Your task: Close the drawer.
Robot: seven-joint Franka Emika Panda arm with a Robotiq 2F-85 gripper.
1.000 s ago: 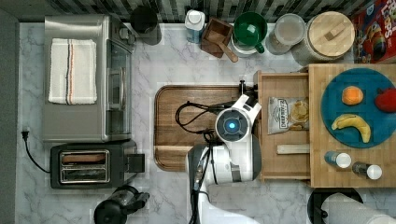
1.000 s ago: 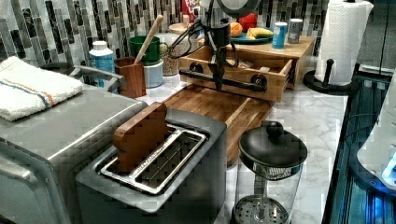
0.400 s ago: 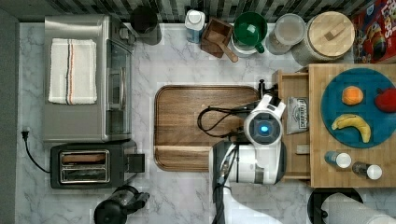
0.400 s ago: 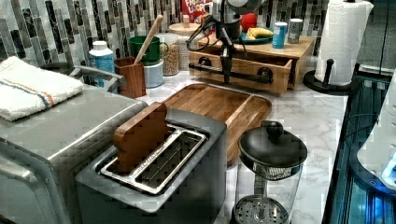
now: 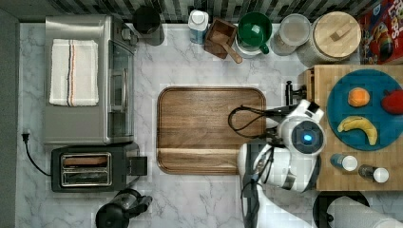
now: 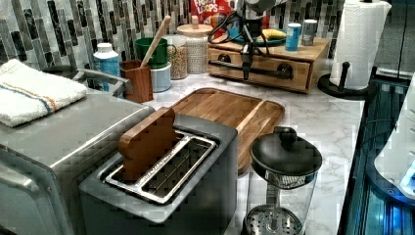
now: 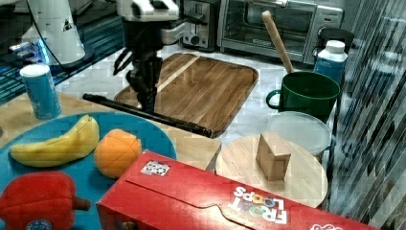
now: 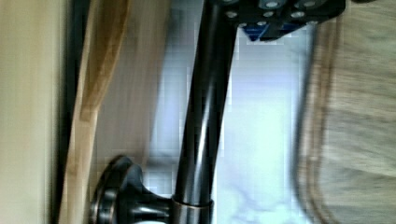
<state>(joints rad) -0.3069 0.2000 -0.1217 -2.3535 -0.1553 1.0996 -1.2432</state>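
On the counter's far end in the left view, the drawer (image 6: 259, 72) sits pushed into its light wood cabinet (image 6: 313, 50), front face still slightly out from the frame. Its black bar handle (image 6: 266, 69) runs across the front on two round mounts. The arm (image 5: 280, 161) rises from the lower edge of the top view, and its white wrist (image 5: 304, 135) hangs over the cabinet's edge at the top view's right. The gripper (image 7: 146, 98) points straight down in the right view, its dark fingers (image 7: 143, 88) meeting the handle (image 7: 148, 115) near mid-length. Whether the fingers pinch the bar or merely rest against it cannot be told. In the wrist view the handle (image 8: 205, 107) passes close under the gripper body, with one mount (image 8: 121, 196) seated against the drawer front (image 8: 105, 93). A dark cutting board (image 5: 211, 129) lies on the marble just beside the cabinet. A blue plate (image 5: 363, 109) with a banana (image 5: 359, 127) and an orange (image 5: 359, 97) rests on the cabinet top.
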